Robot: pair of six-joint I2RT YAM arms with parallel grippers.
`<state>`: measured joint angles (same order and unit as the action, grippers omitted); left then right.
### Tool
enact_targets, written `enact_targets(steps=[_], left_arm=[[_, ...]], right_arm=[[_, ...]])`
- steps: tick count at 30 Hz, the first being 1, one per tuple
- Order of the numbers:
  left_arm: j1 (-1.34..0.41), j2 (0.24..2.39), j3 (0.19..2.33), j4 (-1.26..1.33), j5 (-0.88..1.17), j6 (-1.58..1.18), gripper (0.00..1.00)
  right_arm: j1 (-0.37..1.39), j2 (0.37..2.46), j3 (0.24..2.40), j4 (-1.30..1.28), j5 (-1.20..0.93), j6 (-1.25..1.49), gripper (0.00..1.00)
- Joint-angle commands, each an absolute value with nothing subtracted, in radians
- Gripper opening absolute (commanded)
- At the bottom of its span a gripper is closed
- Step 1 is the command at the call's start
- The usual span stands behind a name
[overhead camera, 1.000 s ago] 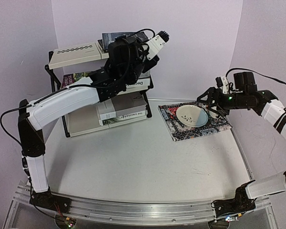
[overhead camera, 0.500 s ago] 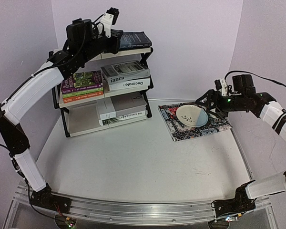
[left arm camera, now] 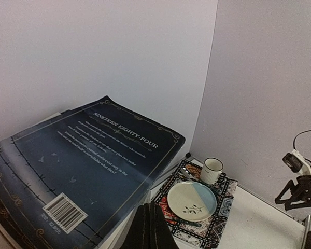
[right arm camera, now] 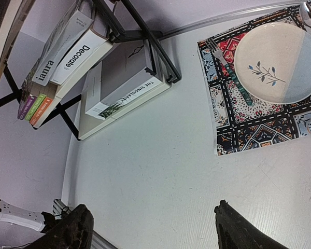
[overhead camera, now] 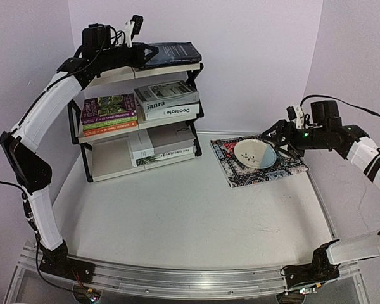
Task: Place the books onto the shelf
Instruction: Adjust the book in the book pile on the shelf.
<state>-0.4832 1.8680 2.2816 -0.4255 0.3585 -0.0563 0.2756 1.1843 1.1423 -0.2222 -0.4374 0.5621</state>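
Observation:
The shelf (overhead camera: 106,166) stands at the back left with books on all three tiers. A dark blue book (overhead camera: 172,52) lies flat on the top tier. A grey "laura" book (overhead camera: 167,93) rests on the white "Decorate" book (overhead camera: 175,111) on the middle tier, beside colourful paperbacks (overhead camera: 109,111). A grey book (overhead camera: 168,135) and a white one (overhead camera: 162,152) lie on the bottom tier. My left gripper (overhead camera: 139,56) is up at the top tier, shut with nothing between its fingers (left arm camera: 147,228), just off the dark blue book's (left arm camera: 78,171) near edge. My right gripper (right arm camera: 150,207) hangs open and empty above the table.
A patterned placemat (overhead camera: 242,172) at the back right carries a plate (overhead camera: 254,152), a fork (right arm camera: 231,73) and a mug (left arm camera: 212,170). My right gripper (overhead camera: 280,135) hovers over the placemat's right side. The walls stand close behind the shelf.
My left arm has risen from the middle tier to the top tier, and its gripper has gone from open to shut. The right arm has barely moved.

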Motion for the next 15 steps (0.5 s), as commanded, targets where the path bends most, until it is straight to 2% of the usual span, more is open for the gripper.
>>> enact_targets(steps=[1,15], left_arm=[[-0.48,1.897,2.339,-0.434,0.466,-0.102,0.0],[-0.478,1.978,2.387,-0.433,0.436,-0.093,0.0]], right_arm=[[0.273,1.169,1.142,-0.202,-0.454,0.565,0.81],[0.273,1.177,1.145,-0.204,-0.45,0.56,0.81]])
